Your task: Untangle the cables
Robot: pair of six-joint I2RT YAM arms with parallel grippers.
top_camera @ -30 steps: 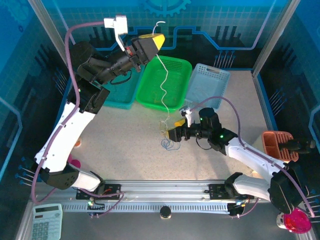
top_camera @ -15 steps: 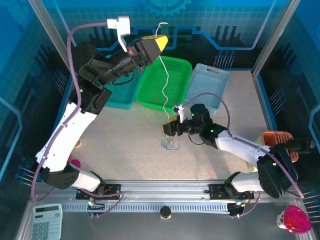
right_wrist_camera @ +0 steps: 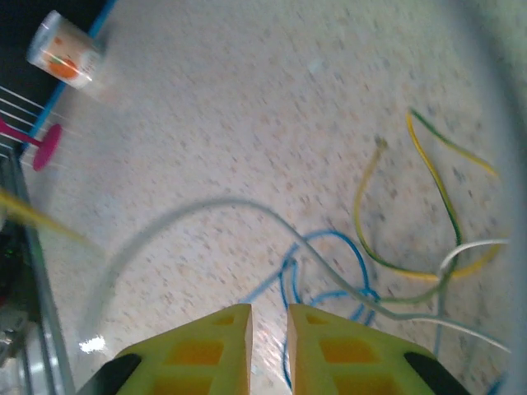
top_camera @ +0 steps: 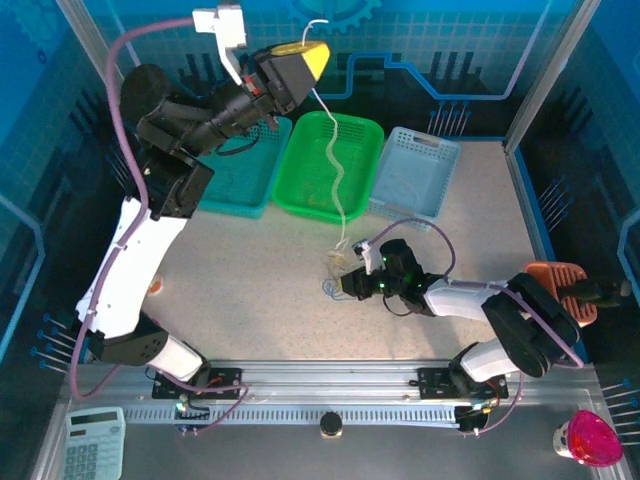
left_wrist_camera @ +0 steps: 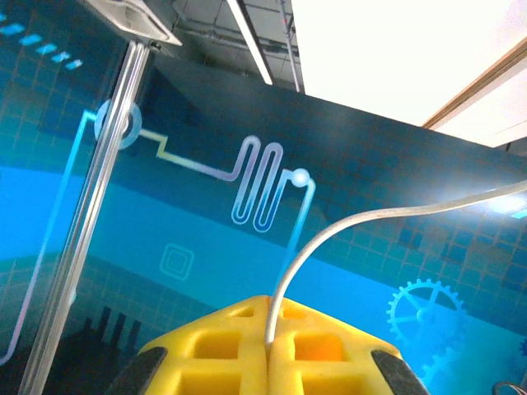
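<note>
The cables lie as a small clump (top_camera: 338,270) on the table in front of the green basket. A white cable (top_camera: 335,165) rises from the clump to my left gripper (top_camera: 312,58), which is held high and shut on it. In the left wrist view the white cable (left_wrist_camera: 329,239) comes out from between the closed yellow fingers (left_wrist_camera: 214,346). My right gripper (top_camera: 348,283) sits low beside the clump, open by a narrow gap with nothing gripped. Just ahead of my right gripper (right_wrist_camera: 269,317) lie a blue loop (right_wrist_camera: 329,239), a yellow-green cord (right_wrist_camera: 362,222) and the white cable (right_wrist_camera: 247,210).
A green basket (top_camera: 365,125), a teal basket (top_camera: 235,185) and a light blue basket (top_camera: 415,170) stand along the back. An orange holder (top_camera: 555,280) is at the right edge. A calculator (top_camera: 95,440) lies near left. A small clear container (right_wrist_camera: 66,53) stands far left.
My left gripper has lifted the white cable higher. My right gripper has dropped down to the clump on the table.
</note>
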